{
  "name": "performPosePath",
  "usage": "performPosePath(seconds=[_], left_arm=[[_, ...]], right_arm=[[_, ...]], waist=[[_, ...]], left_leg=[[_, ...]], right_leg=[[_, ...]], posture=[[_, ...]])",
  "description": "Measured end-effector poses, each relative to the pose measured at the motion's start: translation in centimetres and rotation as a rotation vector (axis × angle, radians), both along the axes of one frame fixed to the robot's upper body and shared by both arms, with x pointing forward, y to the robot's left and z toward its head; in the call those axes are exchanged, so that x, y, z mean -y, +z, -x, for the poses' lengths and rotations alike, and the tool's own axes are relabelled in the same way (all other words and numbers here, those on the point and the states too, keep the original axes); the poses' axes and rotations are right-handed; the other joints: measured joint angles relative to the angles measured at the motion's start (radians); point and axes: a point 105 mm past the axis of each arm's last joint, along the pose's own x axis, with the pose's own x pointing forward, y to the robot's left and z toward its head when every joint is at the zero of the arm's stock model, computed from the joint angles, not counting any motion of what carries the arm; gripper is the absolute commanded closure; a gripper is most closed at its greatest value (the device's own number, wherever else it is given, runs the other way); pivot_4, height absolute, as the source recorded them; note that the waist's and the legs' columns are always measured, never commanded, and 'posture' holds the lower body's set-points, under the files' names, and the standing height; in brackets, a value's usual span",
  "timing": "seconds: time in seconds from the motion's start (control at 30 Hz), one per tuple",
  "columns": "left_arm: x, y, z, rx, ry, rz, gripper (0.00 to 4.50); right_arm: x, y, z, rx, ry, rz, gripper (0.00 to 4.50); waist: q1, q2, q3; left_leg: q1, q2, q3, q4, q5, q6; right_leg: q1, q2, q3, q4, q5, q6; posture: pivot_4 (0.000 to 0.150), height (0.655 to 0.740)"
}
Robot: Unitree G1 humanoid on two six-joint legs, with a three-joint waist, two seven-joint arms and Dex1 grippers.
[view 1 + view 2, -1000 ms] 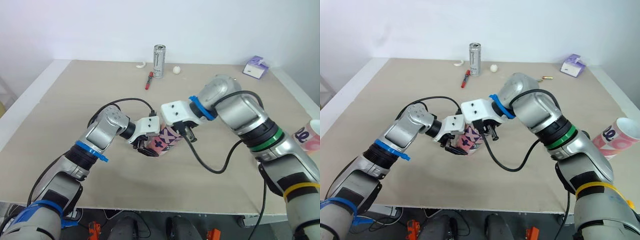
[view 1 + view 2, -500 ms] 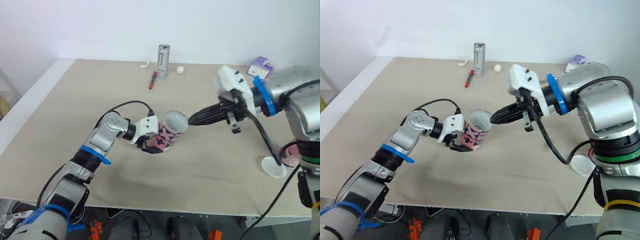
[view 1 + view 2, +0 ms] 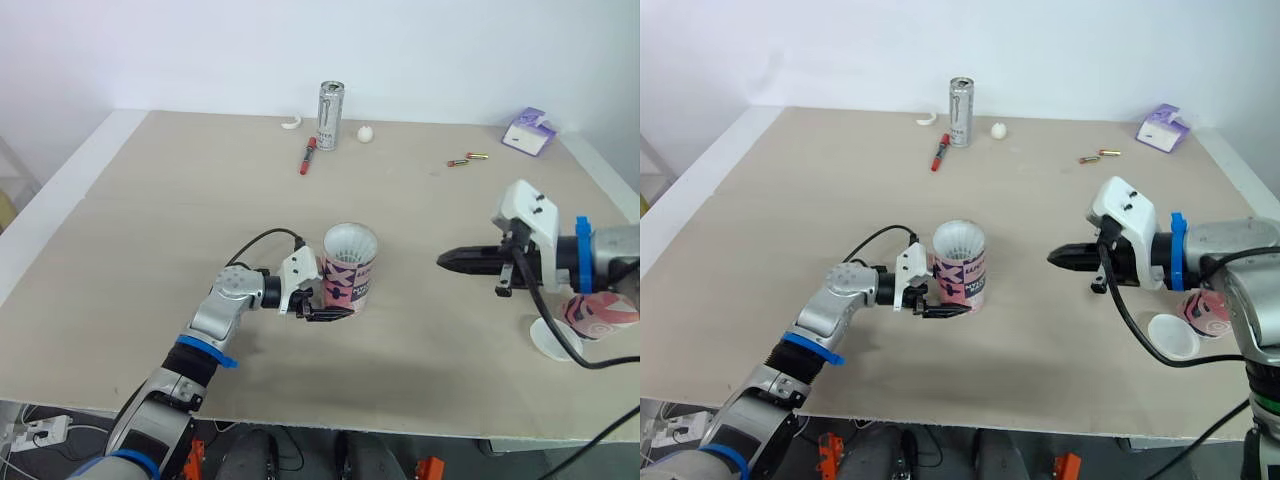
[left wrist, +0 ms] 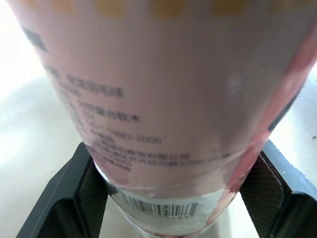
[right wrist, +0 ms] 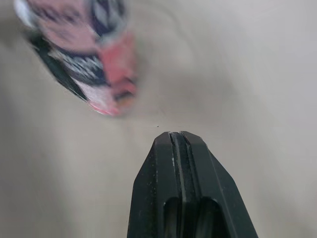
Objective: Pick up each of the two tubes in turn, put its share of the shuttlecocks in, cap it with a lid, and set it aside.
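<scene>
Left gripper (image 3: 322, 303) clamped on tube (image 3: 350, 275) near base | right gripper (image 3: 448, 261) closed, empty | we judge tube light, crushable.

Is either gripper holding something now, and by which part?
The left gripper clamps the pink tube low on its body, near the base. The right gripper is shut and empty.
</scene>
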Motion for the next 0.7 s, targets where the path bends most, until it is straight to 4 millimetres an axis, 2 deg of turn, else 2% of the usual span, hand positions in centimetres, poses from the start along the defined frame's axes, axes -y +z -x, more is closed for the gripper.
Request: performPosePath(seconds=[0.13,0.17,0.27,0.33,0.37,0.5,0.6,0.7], left_arm=[[0.1,-0.2,0.0,0.015,0.009,-0.008,1.15],[0.2,-0.3,0.0,0.025,0.008,-0.016,1.15],[0.3,-0.4,0.0,0.034,0.005,-0.028,1.15],[0.5,-0.4,0.2,0.037,-0.008,-0.038,1.15],[0.6,-0.4,0.3,0.036,-0.019,-0.046,1.15],[0.9,-0.3,0.7,0.015,-0.050,-0.059,1.15],[1.2,-0.3,1.2,0.006,-0.083,-0.073,1.15],[1.3,-0.3,1.3,0.007,-0.094,-0.078,1.15]], right_arm=[[2.6,-2.3,0.9,-0.063,-0.098,0.074,4.43],[3.1,-2.8,1.2,-0.079,-0.114,0.082,4.17],[4.5,-3.8,1.9,-0.122,-0.164,0.089,3.16],[5.8,-4.7,2.5,-0.166,-0.210,0.106,2.23],[6.5,-5.0,2.9,-0.184,-0.240,0.108,1.60],[7.5,-4.8,3.3,-0.186,-0.278,0.120,0.09],[8.2,-4.3,3.4,-0.170,-0.315,0.122,0.09],[8.9,-5.3,4.0,-0.216,-0.356,0.124,0.09]], waist=[[-0.001,0.000,0.000],[-0.001,0.000,0.000],[0.000,0.000,0.000],[0.001,0.000,0.000],[0.001,0.000,0.000],[0.000,0.001,0.000],[0.000,0.001,0.000],[0.001,0.000,0.000]], left_leg=[[0.001,0.000,0.000,0.001,0.000,0.000],[0.001,0.000,0.000,0.002,0.000,0.000],[0.002,0.000,0.000,0.002,0.001,0.001],[0.003,0.000,0.000,0.002,0.001,0.001],[0.003,-0.001,0.000,0.002,0.001,0.001],[0.003,-0.001,-0.001,0.002,0.001,0.001],[0.003,-0.001,-0.001,0.002,0.001,0.001],[0.003,-0.001,-0.003,0.002,0.000,0.001]], right_leg=[[0.001,0.001,0.001,0.000,0.000,0.001],[0.002,0.001,0.001,0.000,0.000,0.001],[0.003,0.001,0.001,0.000,0.000,0.000],[0.004,0.001,0.002,0.000,-0.002,-0.001],[0.004,0.001,0.003,0.000,-0.002,-0.001],[0.004,0.002,0.003,0.000,-0.001,0.002],[0.004,0.002,0.003,0.000,-0.002,0.003],[0.005,0.002,0.002,0.000,-0.002,0.003]], posture=[[0.150,0.7400],[0.150,0.7400],[0.150,0.7400],[0.150,0.7400],[0.150,0.7400],[0.150,0.7400],[0.150,0.7400],[0.150,0.7400]])
